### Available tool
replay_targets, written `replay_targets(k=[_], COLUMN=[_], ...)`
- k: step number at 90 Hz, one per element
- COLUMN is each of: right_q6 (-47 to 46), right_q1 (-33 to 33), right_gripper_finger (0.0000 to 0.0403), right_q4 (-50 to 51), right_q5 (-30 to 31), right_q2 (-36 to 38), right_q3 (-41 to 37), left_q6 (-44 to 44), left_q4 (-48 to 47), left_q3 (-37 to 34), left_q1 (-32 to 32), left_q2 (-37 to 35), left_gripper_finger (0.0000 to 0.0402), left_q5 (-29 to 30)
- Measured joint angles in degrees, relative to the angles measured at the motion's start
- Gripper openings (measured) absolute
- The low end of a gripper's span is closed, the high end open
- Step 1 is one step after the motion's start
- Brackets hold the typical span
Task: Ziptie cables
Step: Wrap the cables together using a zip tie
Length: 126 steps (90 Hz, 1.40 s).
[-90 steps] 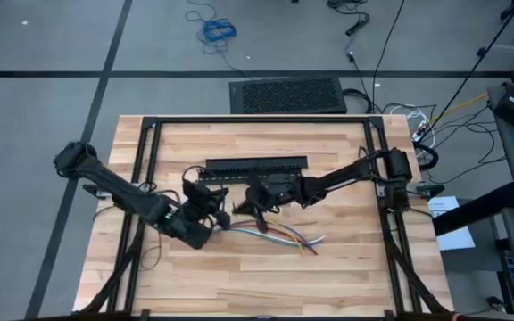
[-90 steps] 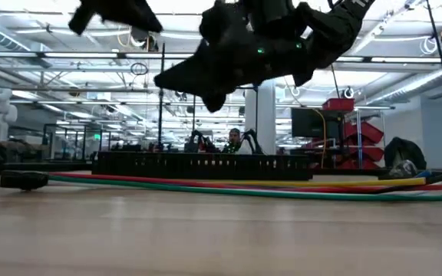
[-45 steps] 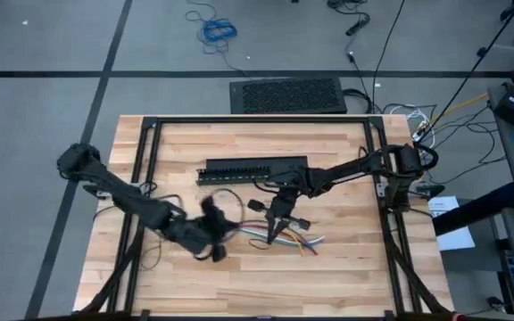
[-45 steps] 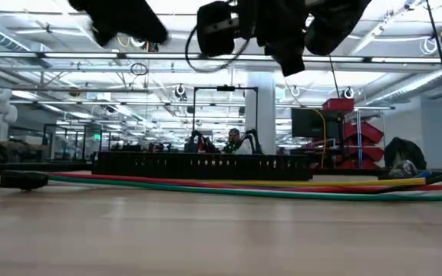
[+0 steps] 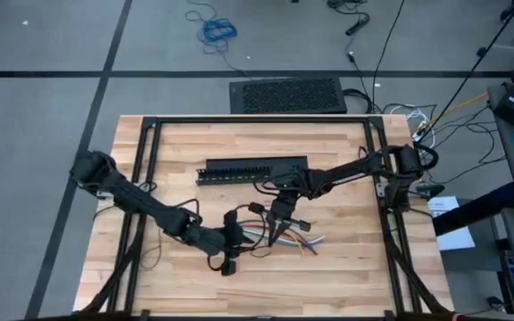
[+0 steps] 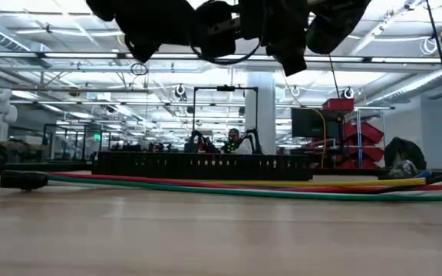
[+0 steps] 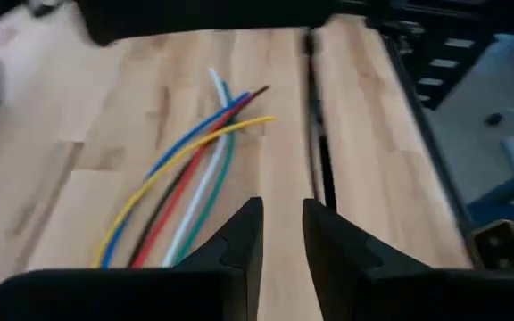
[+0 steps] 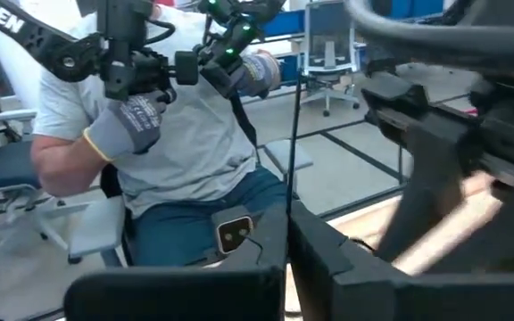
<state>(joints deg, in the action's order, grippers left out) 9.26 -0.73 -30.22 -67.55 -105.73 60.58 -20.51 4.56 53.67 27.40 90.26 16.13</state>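
The cables lay fanned and loose on the desk, just in front of the black slotted bar. The left tool, fingers slightly parted and empty, hovered at their near end; the right tool hung above them, its grip impossible to judge. Gathering the strands first would likely help. Bare desk lay beyond the cables, away from the bar.

A grey floor crossed by dark tape lines surrounds the wooden surface. A black mat and blue cord lie there. Ceiling strip lights brighten the hall; a seated person wears grey gloves.
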Motion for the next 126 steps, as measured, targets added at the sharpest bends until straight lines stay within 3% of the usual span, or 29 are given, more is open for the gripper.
replay_targets(k=[24,43,74,84,126], right_q6=[0.0,1.3,5.6,5.9,6.9], right_q1=[0.5,1.7,1.7,1.7,1.7], right_gripper_finger=[0.0000,0.0000,0.0000,0.0000,0.0000], right_q4=[0.5,0.6,4.0,4.0,5.2], right_q5=[-0.4,-4.9,-6.0,-6.0,-6.2], right_q2=[0.0,0.0,0.0,0.0,0.0], right_q3=[0.0,0.0,0.0,0.0,0.0], left_q6=[0.8,3.1,7.8,7.9,7.4], left_q4=[-0.8,-0.1,5.4,7.9,6.8], left_q3=[0.0,0.0,0.0,0.0,0.0], left_q1=[0.0,0.0,-1.5,-3.1,-4.1], left_q2=[0.0,0.0,0.0,0.4,0.4], left_gripper_finger=[0.0080,0.0080,0.0080,0.0080,0.0080], left_q5=[-6.1,-6.3,-7.2,-10.2,-12.5])
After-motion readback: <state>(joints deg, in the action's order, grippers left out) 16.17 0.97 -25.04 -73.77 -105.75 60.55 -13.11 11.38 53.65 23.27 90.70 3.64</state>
